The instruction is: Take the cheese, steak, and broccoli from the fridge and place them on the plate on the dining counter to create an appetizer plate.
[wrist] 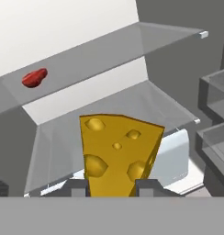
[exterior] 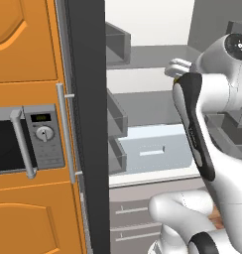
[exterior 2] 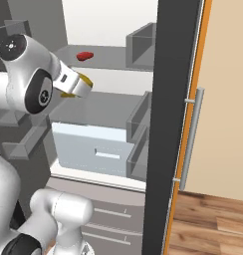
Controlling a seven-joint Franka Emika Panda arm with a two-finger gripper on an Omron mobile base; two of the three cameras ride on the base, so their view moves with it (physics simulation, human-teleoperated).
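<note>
Cheese in hand, nothing plated yet.
Gripper [wrist: 112,186] clamped on cheese [wrist: 117,153] inside fridge [exterior 2: 108,104]; steak [wrist: 35,77] at ten o'clock on upper shelf; broccoli unseen.

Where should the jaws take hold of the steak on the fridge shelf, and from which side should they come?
Probably across its short width, coming in from the open front of the fridge, level just above the shelf. The steak is a low, flat lump lying alone on the upper shelf, so its side edges are free. The gripper holds the cheese now.
</note>
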